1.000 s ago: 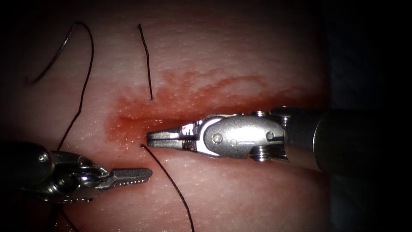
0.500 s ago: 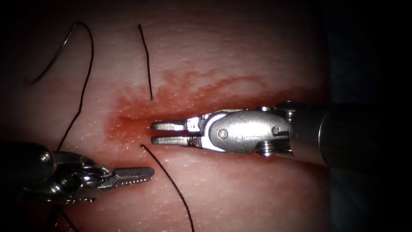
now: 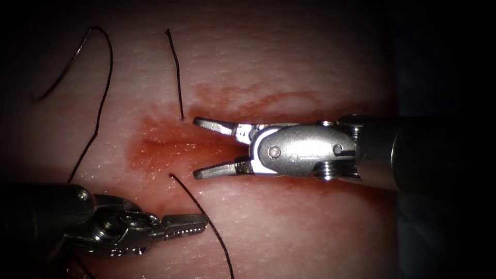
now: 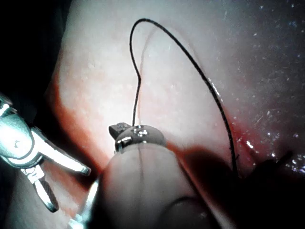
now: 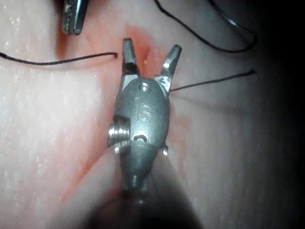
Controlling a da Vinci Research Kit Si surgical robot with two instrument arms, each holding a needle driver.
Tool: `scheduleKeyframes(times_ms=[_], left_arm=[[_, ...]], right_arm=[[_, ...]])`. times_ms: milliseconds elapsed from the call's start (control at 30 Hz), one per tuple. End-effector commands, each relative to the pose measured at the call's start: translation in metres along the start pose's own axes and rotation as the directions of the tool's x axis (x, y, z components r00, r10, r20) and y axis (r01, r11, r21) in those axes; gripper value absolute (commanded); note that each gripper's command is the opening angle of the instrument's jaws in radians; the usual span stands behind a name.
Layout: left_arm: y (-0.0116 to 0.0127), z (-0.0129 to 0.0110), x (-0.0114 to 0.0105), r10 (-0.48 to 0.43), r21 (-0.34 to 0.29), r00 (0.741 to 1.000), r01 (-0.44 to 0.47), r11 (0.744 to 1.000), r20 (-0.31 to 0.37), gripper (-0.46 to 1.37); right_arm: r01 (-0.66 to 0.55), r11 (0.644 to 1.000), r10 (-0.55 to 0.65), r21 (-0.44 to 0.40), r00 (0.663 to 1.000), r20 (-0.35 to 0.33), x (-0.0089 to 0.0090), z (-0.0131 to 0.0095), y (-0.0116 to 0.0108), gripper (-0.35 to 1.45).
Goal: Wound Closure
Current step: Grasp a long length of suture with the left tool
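The needle cannot be made out; the shiny right pincer (image 3: 195, 148) is spread wide and empty over the wet red cut (image 3: 165, 142), the left pincer (image 3: 199, 224) is closed, empty, beside dark thread (image 3: 206, 217).

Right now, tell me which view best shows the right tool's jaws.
The endoscope view: the right tool lies side-on over the cut in the tissue, jaws spread wide, holding nothing. The right wrist view shows the same tool from behind, jaws apart. The left wrist view shows it at the edge, also open.
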Motion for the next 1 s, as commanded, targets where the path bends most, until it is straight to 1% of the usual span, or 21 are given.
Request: scheduleKeyframes(times_ms=[33, 100, 133, 167, 200, 300, 400, 533, 600, 800, 1000], left_arm=[[0.0003, 0.0002, 0.0000, -0.004, -0.007, 1.000, 0.004, 1.000, -0.010, -0.23], [0.0006, 0.0005, 0.0000, -0.007, -0.011, 1.000, 0.007, 1.000, -0.019, -0.16], [0.0009, 0.0007, 0.0001, -0.002, -0.013, 1.000, 0.002, 1.000, -0.023, -0.04], [0.0009, 0.0008, 0.0001, -0.001, -0.013, 1.000, 0.001, 1.000, -0.024, -0.01], [0.0011, 0.0009, 0.0002, -0.004, -0.017, 1.000, 0.003, 1.000, -0.026, 0.06], [0.0017, 0.0014, 0.0004, 0.003, -0.028, 1.000, -0.004, 1.000, -0.024, 0.21], [0.0023, 0.0019, 0.0007, 0.009, -0.040, 1.000, -0.009, 0.999, -0.018, 0.45], [0.0027, 0.0023, 0.0009, 0.013, -0.040, 1.000, -0.014, 0.999, -0.019, 0.61], [0.0029, 0.0025, 0.0010, 0.016, -0.041, 1.000, -0.017, 0.999, -0.021, 0.62], [0.0033, 0.0030, 0.0011, 0.027, -0.051, 0.999, -0.028, 0.998, -0.028, 0.58], [0.0046, 0.0044, 0.0016, 0.047, -0.083, 0.999, -0.049, 0.995, -0.024, 0.53]], right_arm=[[-0.002, 1.000, 0.002, -0.001, 1.000, 0.001, 0.0000, -0.0002, 0.0001, 1.25], [-0.003, 1.000, 0.003, 0.001, 1.000, 0.001, 0.0000, -0.0006, 0.0003, 1.24], [-0.003, 1.000, 0.003, 0.002, 1.000, 0.001, 0.0000, -0.0008, 0.0003, 1.24], [-0.003, 1.000, 0.003, 0.002, 1.000, 0.001, 0.0000, -0.0008, 0.0003, 1.24], [-0.003, 1.000, 0.003, 0.003, 1.000, 0.000, -0.0001, -0.0009, 0.0004, 1.24], [-0.003, 1.000, 0.003, 0.003, 1.000, 0.001, -0.0001, -0.0011, 0.0004, 1.23], [-0.003, 1.000, 0.003, 0.002, 1.000, 0.001, -0.0001, -0.0011, 0.0003, 1.23], [-0.002, 1.000, 0.002, 0.002, 1.000, 0.001, -0.0001, -0.0011, 0.0003, 1.22], [-0.002, 1.000, 0.002, 0.002, 1.000, 0.001, -0.0001, -0.0011, 0.0003, 1.21], [-0.002, 1.000, 0.002, 0.002, 1.000, 0.001, -0.0001, -0.0012, 0.0002, 1.21], [-0.001, 1.000, 0.001, 0.003, 1.000, 0.001, -0.0001, -0.0013, 0.0001, 1.20]])
